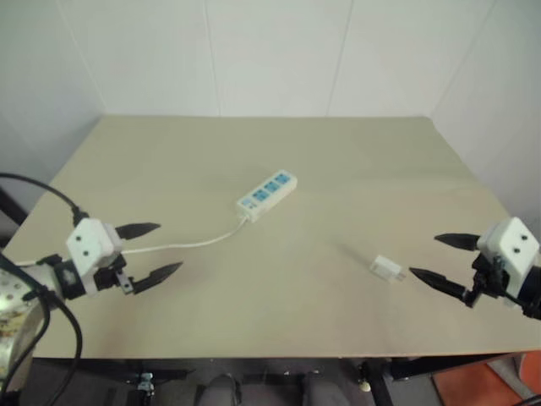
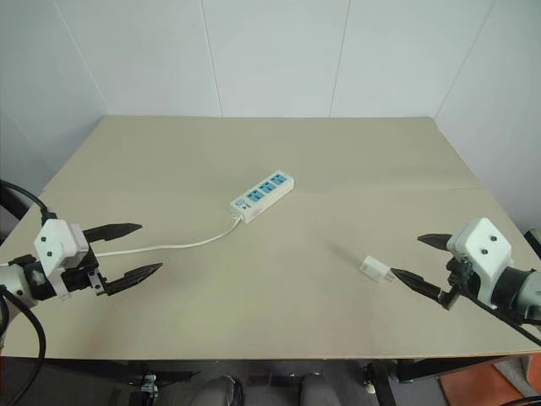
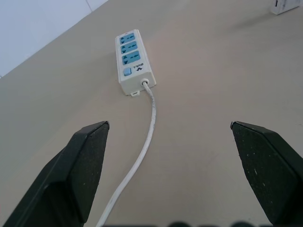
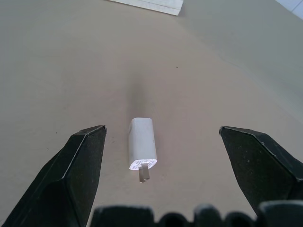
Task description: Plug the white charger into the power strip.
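Observation:
The white charger (image 1: 387, 269) lies on its side on the beige table, right of centre; in the right wrist view the charger (image 4: 142, 144) points its prongs toward the camera. My right gripper (image 1: 441, 259) hovers just right of it, open and empty. The power strip (image 1: 267, 194) lies diagonally near the table's middle, its three blue socket faces up, and its thin white cord (image 1: 199, 244) runs toward the left. My left gripper (image 1: 154, 250) is open and empty over that cord; in the left wrist view the power strip (image 3: 131, 60) sits ahead of its fingers.
The beige table (image 1: 279, 152) ends at white walls at the back and on both sides. Its front edge runs just below both grippers. An orange patch of floor (image 1: 490, 385) shows at the lower right.

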